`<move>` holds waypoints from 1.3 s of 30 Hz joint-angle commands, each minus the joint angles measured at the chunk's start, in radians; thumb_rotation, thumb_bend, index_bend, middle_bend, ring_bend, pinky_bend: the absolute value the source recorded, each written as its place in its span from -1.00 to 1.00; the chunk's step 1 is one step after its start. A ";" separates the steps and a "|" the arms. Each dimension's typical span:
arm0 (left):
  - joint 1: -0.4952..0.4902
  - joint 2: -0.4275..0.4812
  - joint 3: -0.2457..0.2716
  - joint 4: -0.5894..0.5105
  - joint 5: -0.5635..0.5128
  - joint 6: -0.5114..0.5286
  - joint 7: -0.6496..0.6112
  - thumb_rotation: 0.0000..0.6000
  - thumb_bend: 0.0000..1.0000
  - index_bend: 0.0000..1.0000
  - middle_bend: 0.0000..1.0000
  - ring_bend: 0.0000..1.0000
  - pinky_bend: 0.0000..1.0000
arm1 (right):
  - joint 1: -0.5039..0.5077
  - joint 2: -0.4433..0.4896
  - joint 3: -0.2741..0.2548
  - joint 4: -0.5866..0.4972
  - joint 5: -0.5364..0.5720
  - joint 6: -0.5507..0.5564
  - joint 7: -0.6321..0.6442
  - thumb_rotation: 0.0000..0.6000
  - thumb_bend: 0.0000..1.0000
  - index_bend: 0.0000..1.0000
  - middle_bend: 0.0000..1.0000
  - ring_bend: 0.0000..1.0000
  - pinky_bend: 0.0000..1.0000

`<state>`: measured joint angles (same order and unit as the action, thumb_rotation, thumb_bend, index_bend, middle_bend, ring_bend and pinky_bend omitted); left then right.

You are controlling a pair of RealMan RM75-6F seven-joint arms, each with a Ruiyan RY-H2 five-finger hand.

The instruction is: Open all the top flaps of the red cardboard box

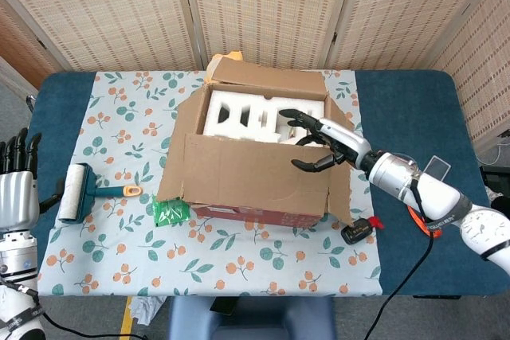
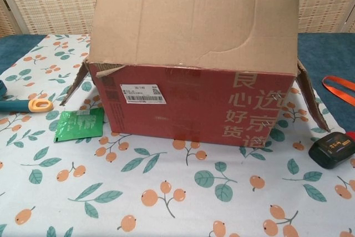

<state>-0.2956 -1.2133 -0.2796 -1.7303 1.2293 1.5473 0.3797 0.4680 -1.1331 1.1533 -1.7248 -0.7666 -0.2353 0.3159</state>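
The red cardboard box (image 2: 194, 104) stands mid-table with white foam (image 1: 247, 117) showing inside. Its front flap (image 1: 255, 173) stands nearly upright and fills the top of the chest view (image 2: 194, 20). The back flap (image 1: 267, 77), left flap (image 1: 177, 149) and right flap (image 1: 340, 189) are folded outward. My right hand (image 1: 323, 147) reaches over the box from the right, fingers spread against the inner face of the front flap; the chest view hides it behind that flap. My left hand (image 1: 17, 189) is held up off the table's left edge, fingers apart, holding nothing.
A lint roller (image 1: 76, 193) with an orange-tipped handle (image 2: 33, 105) lies left of the box. A green packet (image 2: 77, 126) sits by the box's front left corner. A black device (image 2: 331, 149) and an orange strap (image 2: 338, 90) lie to the right.
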 commanded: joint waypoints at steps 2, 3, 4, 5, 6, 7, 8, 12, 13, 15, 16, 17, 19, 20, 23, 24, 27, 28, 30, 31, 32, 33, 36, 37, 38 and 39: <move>-0.005 -0.012 0.005 -0.025 0.019 0.016 0.031 1.00 -0.17 -1.00 -1.00 -1.00 -1.00 | -0.019 0.062 0.016 -0.088 0.032 0.018 0.022 1.00 -0.17 -1.00 -1.00 -1.00 -0.46; -0.006 -0.014 0.006 -0.031 0.022 0.019 0.037 1.00 -0.17 -1.00 -1.00 -1.00 -1.00 | -0.025 0.074 0.022 -0.106 0.036 0.018 0.024 1.00 -0.17 -1.00 -1.00 -1.00 -0.46; -0.006 -0.016 0.006 -0.036 0.024 0.022 0.044 1.00 -0.17 -1.00 -1.00 -1.00 -1.00 | -0.030 0.083 0.027 -0.123 0.039 0.020 0.025 1.00 -0.17 -1.00 -1.00 -1.00 -0.46; -0.006 -0.019 0.007 -0.043 0.027 0.026 0.052 1.00 -0.17 -1.00 -1.00 -1.00 -1.00 | -0.040 0.096 0.036 -0.146 0.043 0.022 0.024 1.00 -0.17 -1.00 -1.00 -1.00 -0.46; -0.006 -0.020 0.008 -0.048 0.029 0.029 0.058 1.00 -0.17 -1.00 -1.00 -1.00 -1.00 | -0.049 0.105 0.044 -0.162 0.046 0.023 0.023 1.00 -0.17 -1.00 -1.00 -1.00 -0.46; -0.007 -0.022 0.009 -0.053 0.032 0.031 0.065 1.00 -0.17 -1.00 -1.00 -1.00 -1.00 | -0.058 0.114 0.051 -0.176 0.050 0.021 0.022 1.00 -0.17 -1.00 -1.00 -1.00 -0.46; -0.007 -0.024 0.011 -0.058 0.036 0.034 0.073 1.00 -0.17 -1.00 -1.00 -1.00 -1.00 | -0.072 0.125 0.063 -0.194 0.060 0.015 0.026 1.00 -0.17 -1.00 -1.00 -1.00 -0.46; -0.014 -0.031 0.010 -0.072 0.042 0.035 0.095 1.00 -0.17 -1.00 -1.00 -1.00 -1.00 | -0.116 0.149 0.099 -0.232 0.084 -0.013 0.020 1.00 -0.17 -1.00 -1.00 -1.00 -0.46; -0.018 -0.033 0.009 -0.072 0.042 0.033 0.101 1.00 -0.17 -1.00 -1.00 -1.00 -1.00 | -0.127 0.153 0.109 -0.239 0.094 -0.026 0.018 1.00 -0.17 -1.00 -1.00 -1.00 -0.46; -0.020 -0.037 0.009 -0.073 0.041 0.032 0.108 1.00 -0.17 -1.00 -1.00 -1.00 -1.00 | -0.145 0.157 0.122 -0.248 0.106 -0.046 0.012 1.00 -0.17 -1.00 -1.00 -1.00 -0.42; -0.021 -0.039 0.008 -0.073 0.039 0.032 0.113 1.00 -0.17 -1.00 -1.00 -1.00 -1.00 | -0.157 0.158 0.128 -0.253 0.112 -0.059 0.004 1.00 -0.17 -1.00 -1.00 -1.00 -0.41; -0.022 -0.040 0.008 -0.073 0.037 0.031 0.116 1.00 -0.17 -1.00 -1.00 -1.00 -1.00 | -0.166 0.159 0.132 -0.258 0.118 -0.070 -0.001 1.00 -0.17 -1.00 -1.00 -1.00 -0.40; -0.024 -0.043 0.007 -0.072 0.035 0.031 0.121 1.00 -0.17 -1.00 -1.00 -1.00 -1.00 | -0.182 0.160 0.136 -0.264 0.134 -0.100 -0.009 1.00 -0.17 -1.00 -1.00 -1.00 -0.39; -0.025 -0.045 0.007 -0.073 0.035 0.031 0.123 1.00 -0.17 -1.00 -1.00 -1.00 -1.00 | -0.190 0.160 0.137 -0.265 0.140 -0.116 -0.019 1.00 -0.17 -1.00 -1.00 -1.00 -0.39; -0.027 -0.049 0.007 -0.073 0.038 0.031 0.128 1.00 -0.17 -1.00 -1.00 -1.00 -1.00 | -0.208 0.159 0.130 -0.273 0.152 -0.147 -0.042 1.00 -0.17 -1.00 -1.00 -1.00 -0.38; -0.028 -0.049 0.007 -0.074 0.038 0.031 0.129 1.00 -0.17 -1.00 -1.00 -1.00 -1.00 | -0.213 0.160 0.128 -0.276 0.159 -0.159 -0.046 1.00 -0.17 -1.00 -1.00 -1.00 -0.38; -0.028 -0.049 0.007 -0.076 0.040 0.032 0.129 1.00 -0.17 -1.00 -1.00 -1.00 -1.00 | -0.229 0.166 0.130 -0.286 0.176 -0.184 -0.065 1.00 -0.17 -1.00 -1.00 -1.00 -0.34; -0.028 -0.049 0.006 -0.077 0.041 0.033 0.128 1.00 -0.17 -1.00 -1.00 -1.00 -1.00 | -0.236 0.169 0.131 -0.292 0.180 -0.192 -0.075 1.00 -0.17 -1.00 -1.00 -1.00 -0.32; -0.027 -0.049 0.006 -0.078 0.041 0.034 0.126 1.00 -0.17 -1.00 -1.00 -1.00 -1.00 | -0.249 0.176 0.130 -0.303 0.187 -0.210 -0.087 1.00 -0.17 -1.00 -1.00 -1.00 -0.26; -0.026 -0.048 0.007 -0.079 0.041 0.034 0.126 1.00 -0.17 -1.00 -1.00 -1.00 -1.00 | -0.255 0.181 0.131 -0.306 0.194 -0.220 -0.092 1.00 -0.17 -1.00 -1.00 -1.00 -0.23; -0.026 -0.048 0.007 -0.079 0.042 0.035 0.127 1.00 -0.17 -1.00 -1.00 -1.00 -1.00 | -0.259 0.186 0.129 -0.309 0.197 -0.226 -0.096 1.00 -0.17 -1.00 -1.00 -1.00 -0.18; -0.026 -0.049 0.008 -0.080 0.042 0.035 0.127 1.00 -0.17 -1.00 -1.00 -1.00 -1.00 | -0.262 0.192 0.128 -0.312 0.199 -0.228 -0.099 1.00 -0.17 -1.00 -1.00 -1.00 -0.12; -0.025 -0.049 0.009 -0.083 0.046 0.037 0.128 1.00 -0.17 -1.00 -1.00 -1.00 -1.00 | -0.273 0.210 0.124 -0.322 0.195 -0.219 -0.118 1.00 -0.17 -1.00 -1.00 -1.00 -0.03; -0.025 -0.049 0.009 -0.085 0.048 0.037 0.128 1.00 -0.17 -1.00 -1.00 -1.00 -1.00 | -0.281 0.216 0.123 -0.325 0.181 -0.199 -0.136 1.00 -0.17 -1.00 -1.00 -1.00 -0.03; -0.024 -0.049 0.010 -0.086 0.049 0.037 0.127 1.00 -0.17 -1.00 -1.00 -1.00 -1.00 | -0.289 0.218 0.121 -0.332 0.168 -0.176 -0.151 1.00 -0.17 -1.00 -1.00 -1.00 -0.04; -0.024 -0.048 0.012 -0.087 0.050 0.037 0.128 1.00 -0.17 -1.00 -1.00 -1.00 -1.00 | -0.303 0.221 0.117 -0.340 0.133 -0.129 -0.184 1.00 -0.17 -1.00 -1.00 -1.00 -0.07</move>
<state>-0.3196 -1.2616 -0.2680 -1.8167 1.2795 1.5845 0.5073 0.1875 -0.9214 1.2761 -2.0501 -0.5880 -0.4280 0.1785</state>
